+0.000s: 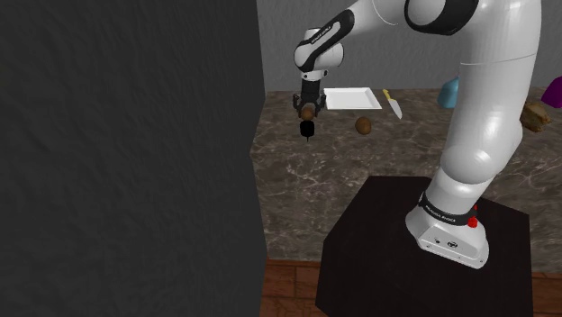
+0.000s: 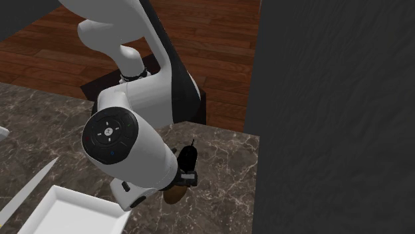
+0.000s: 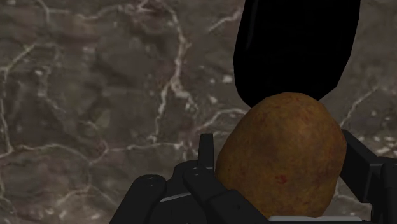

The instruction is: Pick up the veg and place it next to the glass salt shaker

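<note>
1. Up close, the claw [image 3: 280,147] is pinching the brown potato [image 3: 277,168], with a black finger pressed to each side of it.
2. Just past the potato comes the black shaker [image 3: 292,44]. The two overlap in the wrist view, and whether they touch cannot be told.
3. Beneath them both spreads the dark marble bench [image 3: 95,95], veined in white.
4. In the shoulder view, potato and shaker sit close to the bench's side edge, the one running along the dark grey wall [image 1: 126,153]. They are well back from the front edge where the black stand [image 1: 396,261] sits.
5. Further in from that side edge lies a second brown lump [image 1: 364,125], apart from the claw.
6. Behind it, towards the back edge, rests a white tray [image 1: 349,98], with a yellow-handled knife [image 1: 392,104] just beside it.
7. Further along the back edge, a blue object [image 1: 448,93] peeks out from behind the white arm [image 1: 486,117].
</note>
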Controlling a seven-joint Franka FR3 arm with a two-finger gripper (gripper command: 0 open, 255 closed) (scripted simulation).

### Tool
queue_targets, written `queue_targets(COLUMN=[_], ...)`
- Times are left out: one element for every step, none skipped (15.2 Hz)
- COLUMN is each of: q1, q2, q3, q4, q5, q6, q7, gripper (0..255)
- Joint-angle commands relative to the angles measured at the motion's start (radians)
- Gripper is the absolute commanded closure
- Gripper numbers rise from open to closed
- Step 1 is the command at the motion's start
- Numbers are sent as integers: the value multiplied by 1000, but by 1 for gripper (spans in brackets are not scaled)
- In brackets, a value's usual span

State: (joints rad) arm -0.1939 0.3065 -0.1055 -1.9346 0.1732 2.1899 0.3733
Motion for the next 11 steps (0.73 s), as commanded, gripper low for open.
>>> queue_targets(q1=[0,1,1,1,1,2,2,2,2,2,2], q2=[-7,-14,-20,-27,-33,-40,-46,-52,-58,-63,-69], q3=[-1,-1,-2,-2,-3,-4,-4,-5,-5,-5,-6], q4=[4,9,14,19,24,29,35,41,47,53,59], q5=[-2,-4,-6,-8,-10,-11,-13,-15,-17,-18,-20], q6=[-11,-22,-34,-45,-56,-68,-79,-91,-103,-115,-126], q7=[2,4,7,9,11,13,15,17,19,21,23], gripper=[255,255,255,255,255,255,255,255,255,255,255])
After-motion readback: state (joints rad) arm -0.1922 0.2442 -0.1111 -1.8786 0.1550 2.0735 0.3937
